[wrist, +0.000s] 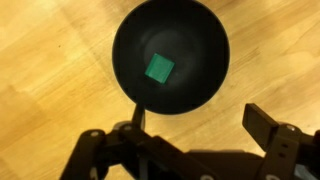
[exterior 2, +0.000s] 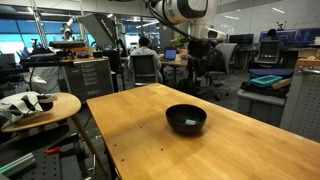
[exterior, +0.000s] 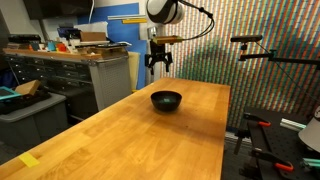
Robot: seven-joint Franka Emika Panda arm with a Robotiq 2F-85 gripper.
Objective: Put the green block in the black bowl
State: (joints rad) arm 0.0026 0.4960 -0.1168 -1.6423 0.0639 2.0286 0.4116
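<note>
The claw (wrist: 182, 150) hangs wide open and empty, high over the bench (exterior: 120, 130). The green block (wrist: 159, 68) lies flat inside the black bowl (wrist: 200, 40), straight beneath the claw, so I'd judge only lifting clear is left.

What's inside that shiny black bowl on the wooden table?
One small green cube lies near the middle of the round glossy black bowl. Nothing else shows inside. The tabletop beneath it is hidden.
</note>
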